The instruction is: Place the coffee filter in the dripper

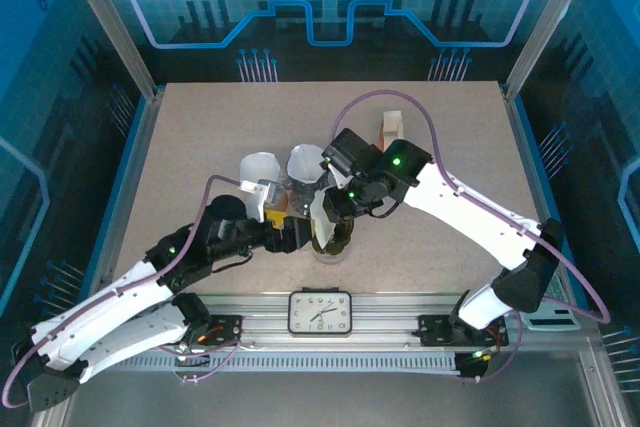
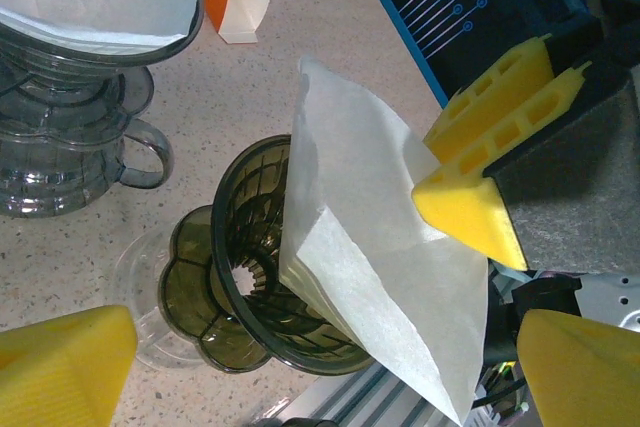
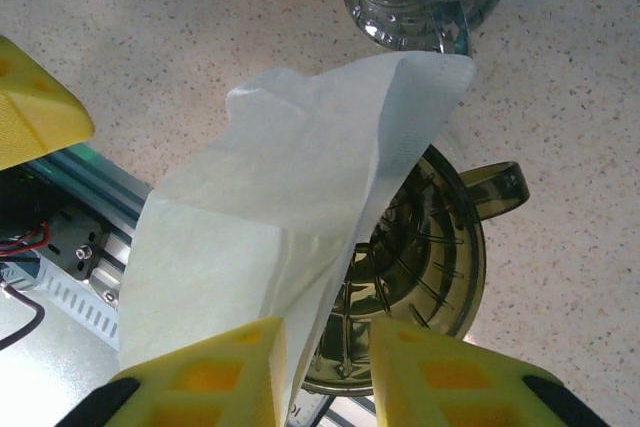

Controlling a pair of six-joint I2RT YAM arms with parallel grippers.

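A: Left side first?
B: On the left, a wide-spread left gripper (image 1: pixel 288 232), holding nothing, high beside the dripper (image 3: pixel 430 267).
A: And the coffee filter (image 3: pixel 290 197)?
B: Tip down inside the dripper's mouth, leaning on the rim, upper half standing out, tilted. Not seated yet. Looks feather-light, thin and limp; probably easy to crease or tear, and apt to flop over. Best pinched gently at the upper edge or along the seam, then eased down against the ribbed wall.
A: Right side?
B: Right gripper (image 3: pixel 332 347) parted a little, with the paper lying against one pad (image 3: pixel 235 372), not squeezed from both sides.
A: Surface and room?
B: Speckled table (image 1: pixel 200 147), flat and matte, likely little slip. Clear dripper (image 2: pixel 70 137) close by, clock (image 1: pixel 320 312) at the near rail. Tight between the two wrists; bare tabletop farther out.
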